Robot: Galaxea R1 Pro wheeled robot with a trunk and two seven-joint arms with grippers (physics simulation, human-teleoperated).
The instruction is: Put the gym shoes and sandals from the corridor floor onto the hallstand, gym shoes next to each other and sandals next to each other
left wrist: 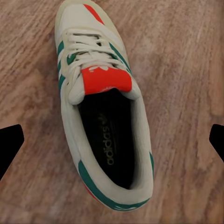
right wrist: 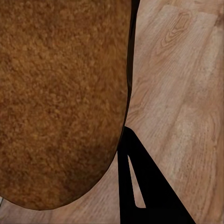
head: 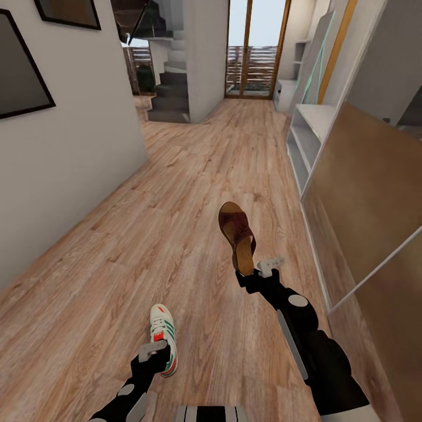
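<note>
**Sandal gripped on the right, sneaker lined up under the left**

A brown sandal (head: 237, 234) is held at its heel end by the right gripper (head: 262, 271), whose fingers are closed on it; in the right wrist view the reddish footbed (right wrist: 60, 98) is seen pressed close beside one dark finger (right wrist: 140, 186). The sandal's long axis runs from the gripper toward 11 o'clock, toe away from the robot, and it appears to be lifted off the corridor floor (head: 193, 170), though this cannot be settled from the head view alone.

One gym shoe (head: 163, 338) lies on the planks at 12 o'clock from the left gripper (head: 153, 351), just beyond it. Its long axis points roughly to 12 o'clock, toe away. In the left wrist view the shoe (left wrist: 100, 112) is framed between two widely parted fingertips (left wrist: 9, 144), neither touching it, so the left arm is judged the nearer one for this pick, by a descent across the shoe's width.

The hallstand (head: 313, 126) is seen at 1 o'clock along the right wall, well apart from both shoes. The floor is level wood-grain plank; a glazed door closes the corridor's far end.
</note>
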